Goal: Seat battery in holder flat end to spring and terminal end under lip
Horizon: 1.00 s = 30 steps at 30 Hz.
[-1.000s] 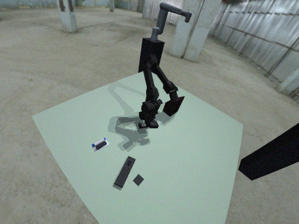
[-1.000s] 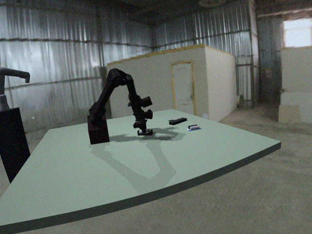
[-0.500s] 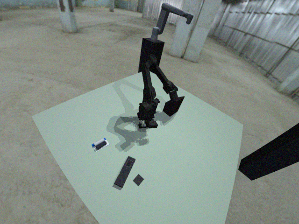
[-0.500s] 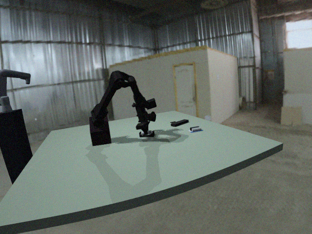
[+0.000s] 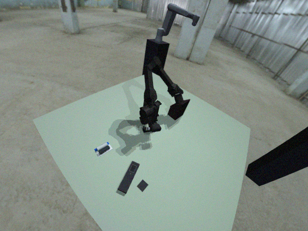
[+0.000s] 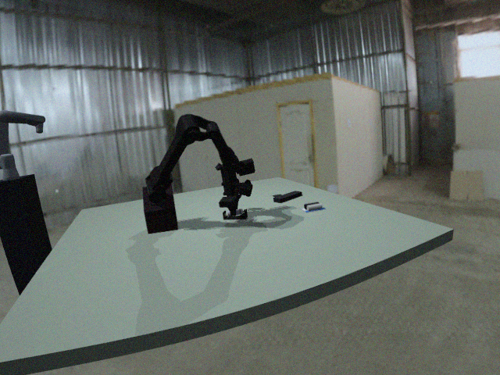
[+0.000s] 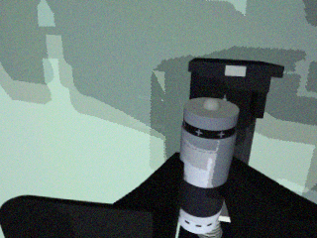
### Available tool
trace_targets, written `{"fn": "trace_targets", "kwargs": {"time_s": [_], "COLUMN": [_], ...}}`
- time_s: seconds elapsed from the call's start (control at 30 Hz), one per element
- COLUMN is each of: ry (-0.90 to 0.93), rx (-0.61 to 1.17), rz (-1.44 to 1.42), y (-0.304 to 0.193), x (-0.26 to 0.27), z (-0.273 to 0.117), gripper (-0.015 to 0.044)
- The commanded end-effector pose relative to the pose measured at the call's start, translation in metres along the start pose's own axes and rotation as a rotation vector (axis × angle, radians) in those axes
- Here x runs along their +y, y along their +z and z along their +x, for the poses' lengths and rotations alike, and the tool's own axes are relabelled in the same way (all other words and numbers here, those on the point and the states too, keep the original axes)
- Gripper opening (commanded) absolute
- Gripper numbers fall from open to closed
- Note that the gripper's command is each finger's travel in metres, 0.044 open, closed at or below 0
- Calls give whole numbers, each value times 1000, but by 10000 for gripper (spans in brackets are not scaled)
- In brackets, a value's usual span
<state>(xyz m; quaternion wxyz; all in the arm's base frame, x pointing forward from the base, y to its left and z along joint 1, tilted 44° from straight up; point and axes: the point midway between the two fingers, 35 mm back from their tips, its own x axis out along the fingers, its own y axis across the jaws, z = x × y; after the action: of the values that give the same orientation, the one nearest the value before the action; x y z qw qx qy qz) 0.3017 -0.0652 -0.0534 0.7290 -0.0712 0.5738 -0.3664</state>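
Note:
The battery [image 7: 208, 154] [image 5: 147, 128] is grey with a dark band and a ring of plus signs at its terminal end. The gripper [image 7: 202, 198] [image 6: 231, 209] is shut on its lower part, low over the table. The dark holder [image 7: 236, 86] [image 6: 234, 217] lies beneath and behind it. In the wrist view the battery is tilted, its terminal end raised towards the camera and in front of the holder's lip, not under it. Its flat end is beside the spring [image 7: 216, 230]; the fingers and battery hide most of the holder's bed, and contact there cannot be told.
On the pale green table [image 5: 198, 154] [image 6: 343, 242] lie a blue and white tray with cylinders [image 5: 103, 148] [image 6: 313, 206], a long dark block [image 5: 128, 176] [image 6: 287, 196] and a small dark square [image 5: 142, 185]. A grey arm [image 5: 169, 19] stands on a black pedestal beyond the table.

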Motion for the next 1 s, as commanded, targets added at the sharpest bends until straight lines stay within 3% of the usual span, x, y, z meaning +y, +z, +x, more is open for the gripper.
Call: {"fn": "trace_targets", "kwargs": {"time_s": [0.0,0.97], "ry": [-13,21], "rx": [47,145], "rz": [2,8], "y": [-4,-2], "x": [-5,-8], "z": [5,5], "gripper": [71,71]}}
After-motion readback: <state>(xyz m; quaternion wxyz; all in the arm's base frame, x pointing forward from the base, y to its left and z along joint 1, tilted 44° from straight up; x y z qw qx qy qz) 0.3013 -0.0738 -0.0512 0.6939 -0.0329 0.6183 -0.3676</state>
